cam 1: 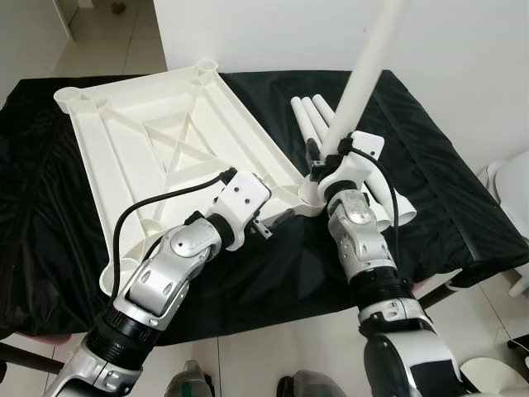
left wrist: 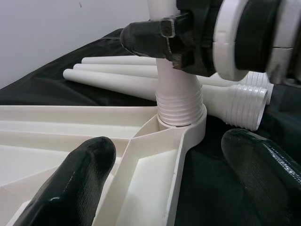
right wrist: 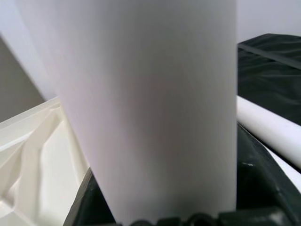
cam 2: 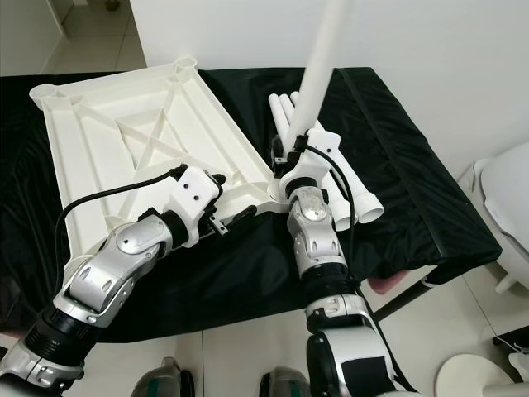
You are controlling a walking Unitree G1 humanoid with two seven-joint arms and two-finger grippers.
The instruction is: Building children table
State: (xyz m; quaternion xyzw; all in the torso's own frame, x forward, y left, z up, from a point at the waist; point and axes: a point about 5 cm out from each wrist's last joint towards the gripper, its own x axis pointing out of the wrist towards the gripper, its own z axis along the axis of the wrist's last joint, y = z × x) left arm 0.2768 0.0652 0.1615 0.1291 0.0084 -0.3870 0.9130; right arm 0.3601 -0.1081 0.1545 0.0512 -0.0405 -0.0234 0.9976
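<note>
The white tabletop (cam 1: 169, 141) lies underside up on the black cloth (cam 1: 430, 182), and the right gripper (cam 1: 324, 157) is clamped on a table leg (cam 1: 364, 74) standing upright in the near right corner socket (left wrist: 181, 125) — its threaded end sits in the ring. The left gripper (cam 1: 273, 225) reaches to that corner with fingers (left wrist: 70, 181) apart, straddling the tabletop's edge, while three spare legs (cam 2: 347, 186) lie side by side on the cloth just right of the tabletop.

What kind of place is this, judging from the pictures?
Probably a room in a home, used here as an assembly spot: a table under a black cloth stands on a pale tiled floor against a plain white wall, and a white tabletop lies upside down on it.
</note>
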